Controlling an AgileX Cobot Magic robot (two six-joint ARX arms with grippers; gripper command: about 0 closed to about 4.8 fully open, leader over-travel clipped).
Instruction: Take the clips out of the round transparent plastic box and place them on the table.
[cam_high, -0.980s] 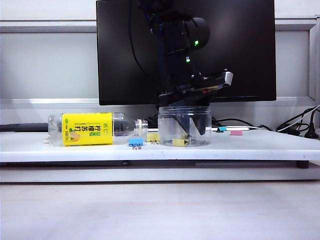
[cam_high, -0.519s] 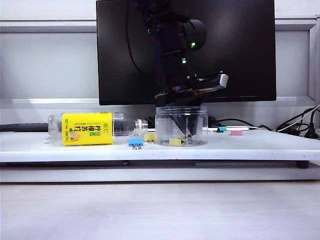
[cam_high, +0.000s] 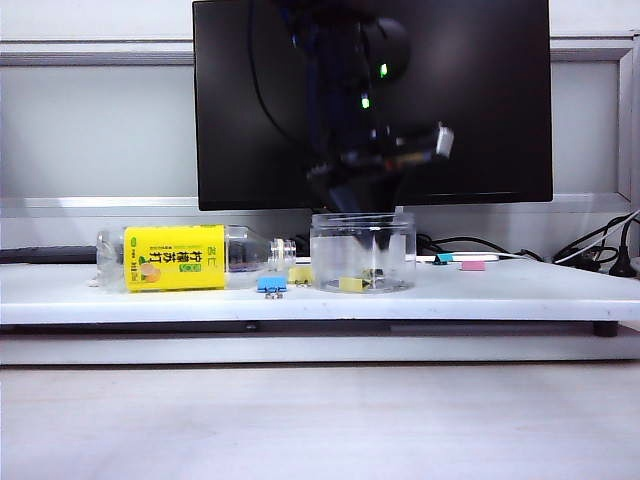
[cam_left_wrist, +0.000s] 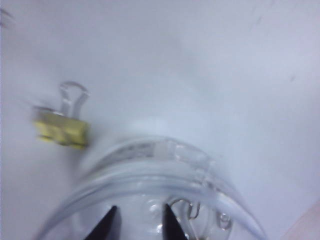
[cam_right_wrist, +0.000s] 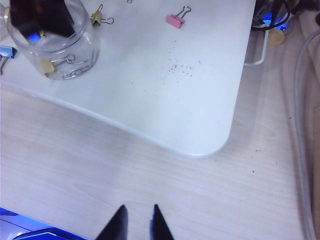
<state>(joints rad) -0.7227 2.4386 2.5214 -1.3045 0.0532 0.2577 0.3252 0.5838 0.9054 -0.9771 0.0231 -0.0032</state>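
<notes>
Reaching into round transparent plastic box (cam_left_wrist: 150, 170), left gripper (cam_left_wrist: 139, 222) jaws narrowly parted, empty; right gripper (cam_right_wrist: 138, 220) likewise, off-table.

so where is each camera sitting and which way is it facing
Exterior view: in front of the table, level with its edge, facing the monitor; shows the left arm with its left hand reaching into the round transparent plastic box.
Left wrist view: on the left arm, looking down into the box's rim; left hand fingers show, nothing visibly between them.
Right wrist view: on the right arm, high over the pale wood-grain surface, looking down at the table corner; right hand empty.
All three share the box and a yellow clip beside it.
</notes>
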